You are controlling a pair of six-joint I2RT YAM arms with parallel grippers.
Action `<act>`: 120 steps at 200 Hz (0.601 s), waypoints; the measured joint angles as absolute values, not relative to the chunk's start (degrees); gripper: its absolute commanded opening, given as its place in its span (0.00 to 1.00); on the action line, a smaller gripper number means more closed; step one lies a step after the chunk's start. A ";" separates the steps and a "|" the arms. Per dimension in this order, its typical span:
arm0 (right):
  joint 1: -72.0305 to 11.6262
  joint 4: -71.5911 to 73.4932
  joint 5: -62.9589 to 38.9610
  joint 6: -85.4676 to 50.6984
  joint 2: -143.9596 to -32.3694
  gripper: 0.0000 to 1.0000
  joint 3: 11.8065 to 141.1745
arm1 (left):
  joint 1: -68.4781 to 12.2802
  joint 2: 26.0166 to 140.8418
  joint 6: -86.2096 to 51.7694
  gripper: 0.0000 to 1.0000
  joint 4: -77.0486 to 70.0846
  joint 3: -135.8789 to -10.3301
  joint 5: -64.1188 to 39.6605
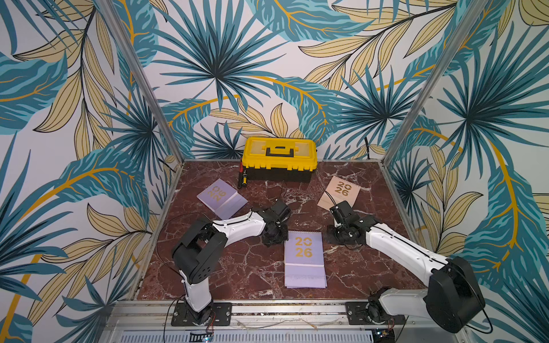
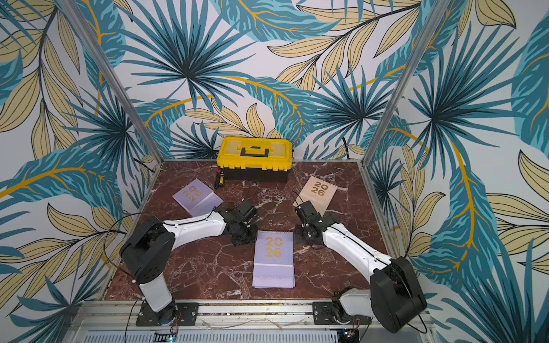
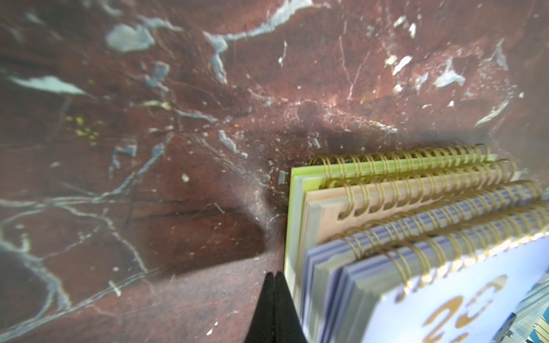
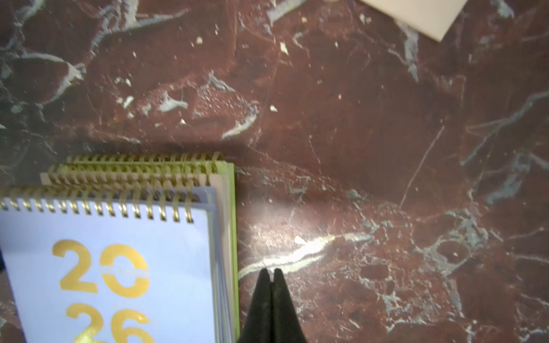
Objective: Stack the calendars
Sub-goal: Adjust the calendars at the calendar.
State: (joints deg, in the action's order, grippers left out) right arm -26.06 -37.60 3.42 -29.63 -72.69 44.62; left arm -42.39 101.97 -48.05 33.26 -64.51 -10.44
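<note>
Pressed-together, empty left end effector (image 3: 274, 276) and right end effector (image 4: 269, 272) flank the calendar stack (image 1: 303, 261); pushing inward evenly should square its edges.

L arm (image 1: 237, 227) & R arm (image 1: 401, 249) low, forearms inward, both prs of jaws tips-together, empty.

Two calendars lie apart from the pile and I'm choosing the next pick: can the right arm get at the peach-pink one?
Probably yes. The peach-pink spiral-bound calendar lies uncovered on the red marble tabletop just past the right gripper, with nothing between them; the shut gripper would need to open first.
</note>
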 measured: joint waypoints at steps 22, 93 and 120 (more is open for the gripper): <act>-27.20 -38.68 2.90 -31.55 -68.20 0.03 38.70 | -43.24 99.55 -48.49 0.00 33.41 -62.81 -10.24; -34.98 -38.70 1.83 -38.33 -65.17 0.03 32.14 | -48.77 95.35 -52.51 0.00 33.87 -56.01 -9.98; -37.30 -37.43 1.87 -40.36 -65.91 0.02 31.66 | -51.20 93.69 -54.81 0.00 33.91 -54.02 -9.80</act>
State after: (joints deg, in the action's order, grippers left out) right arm -37.30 -37.43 1.87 -40.36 -65.91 31.66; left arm -51.20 93.69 -54.81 33.91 -54.02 -9.80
